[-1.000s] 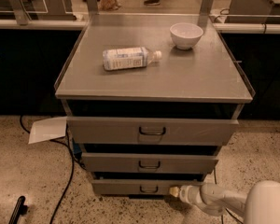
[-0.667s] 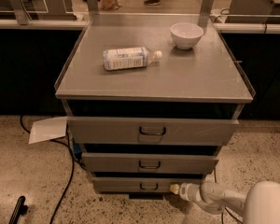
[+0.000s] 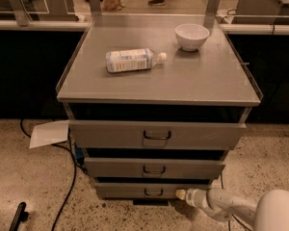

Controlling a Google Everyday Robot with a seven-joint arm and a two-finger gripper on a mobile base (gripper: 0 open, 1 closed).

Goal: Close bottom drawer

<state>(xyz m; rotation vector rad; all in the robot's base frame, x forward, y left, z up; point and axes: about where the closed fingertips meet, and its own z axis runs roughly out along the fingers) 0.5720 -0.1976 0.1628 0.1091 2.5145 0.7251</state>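
Little has moved: gripper (image 3: 181,194) stays against the bottom drawer (image 3: 130,190), right of its handle (image 3: 153,192); its grip state can't be told. Lowest in the stack and slightly out, the drawer looks rigid and likely slides under a flat push on its front.

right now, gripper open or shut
gripper: at the bottom drawer front, right of its handle; open or shut cannot be told
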